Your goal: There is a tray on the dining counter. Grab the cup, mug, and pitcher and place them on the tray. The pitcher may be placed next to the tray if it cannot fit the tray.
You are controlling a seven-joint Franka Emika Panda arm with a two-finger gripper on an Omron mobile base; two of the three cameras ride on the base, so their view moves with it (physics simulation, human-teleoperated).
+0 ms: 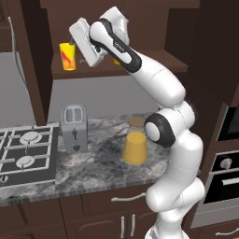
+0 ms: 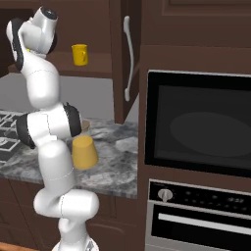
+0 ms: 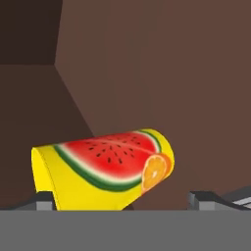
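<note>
White glossy arm (image 1: pixel 163 88) w/ rounded segments, black joint bands, small dark lettering nr wrist; pale grey boxy hand.

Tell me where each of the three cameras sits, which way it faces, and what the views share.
Left base view: behind the arm on its left, looking forward and down over the stone counter; the white arm rises from lower right, its end effector reaching the cup on the shelf.
Right base view: behind on the right, facing the counter and the oven; the arm rises from lower left.
Hand view: on the hand, looking along the open end effector at the cup.
Shared: both base views show the pitcher and the mug.
</note>
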